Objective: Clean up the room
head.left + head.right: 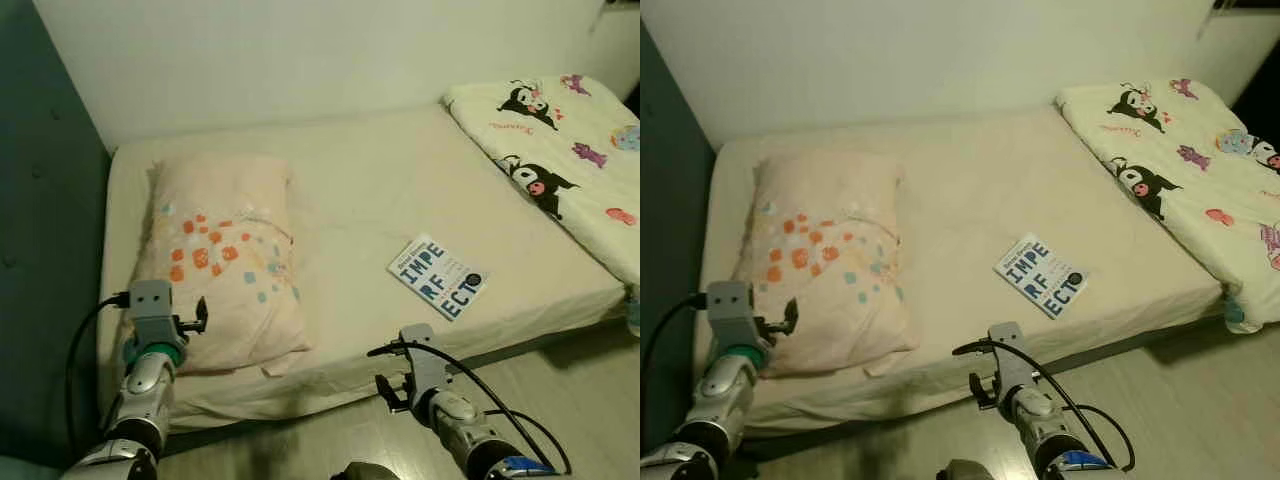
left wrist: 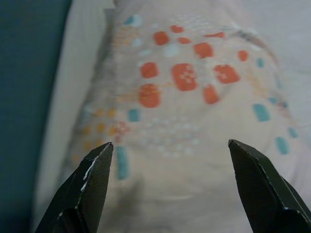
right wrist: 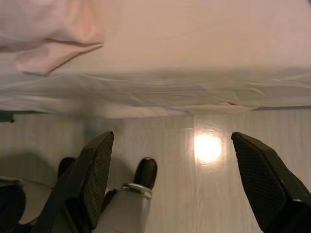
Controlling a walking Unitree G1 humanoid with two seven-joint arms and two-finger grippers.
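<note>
You are looking at a tidy-up that is barely begun. The book [image 1: 437, 276] is lying flat on the bed [image 1: 360, 200], near its front edge, with nothing holding it, and I judge it is the thing waiting to be put away. The pillow [image 1: 222, 258] is resting at the head end of the bed, well apart from the book; the cartoon-print blanket [image 1: 560, 150] is sitting folded at the far end. Your left gripper [image 2: 167, 160] is hovering over the pillow's near end, jaws spread wide and empty. Your right gripper [image 3: 170, 160] is hanging over the floor [image 3: 204, 184] just in front of the bed, jaws likewise apart, carrying nothing.
</note>
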